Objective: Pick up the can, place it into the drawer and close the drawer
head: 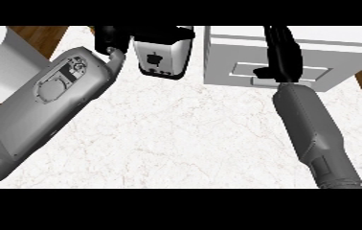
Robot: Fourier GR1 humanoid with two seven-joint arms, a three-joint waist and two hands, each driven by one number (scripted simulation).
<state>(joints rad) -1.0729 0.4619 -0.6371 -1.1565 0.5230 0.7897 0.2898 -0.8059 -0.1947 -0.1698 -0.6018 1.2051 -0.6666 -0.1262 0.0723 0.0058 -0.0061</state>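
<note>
**Item 1. Can**. Pale body with a dark emblem, at the far edge of the table, left of centre. Its far end is covered by dark fingers and its near end is bare. The long axis runs from far to near in the head view. Whether the near end touches the table cannot be told.

**Item 2. Left hand**. At the far left of the table, on a forearm coming in from the near left corner. The fingers are curled over the can's far end, so the can is held.

**Item 3. Drawer unit**. White box at the far right of the table, with a recessed panel on the face turned to the near edge. The can is just beside its left side, with a narrow gap between them. Whether the drawer is pulled out enough to take the can cannot be told from this angle.

**Item 4. Right hand**. Laid against the panel, fingers straight and pointing to the far edge, thumb out to the left at the panel's lower lip. It grips nothing.

**Governing relation.** The drawer lies directly right of the held can. The left hand carries the can, while the right hand is already at the drawer front. By this reading, the coming move is a short rightward carry by the left arm, with the right hand placed to work the drawer. The can must clear the unit's left wall.
</note>
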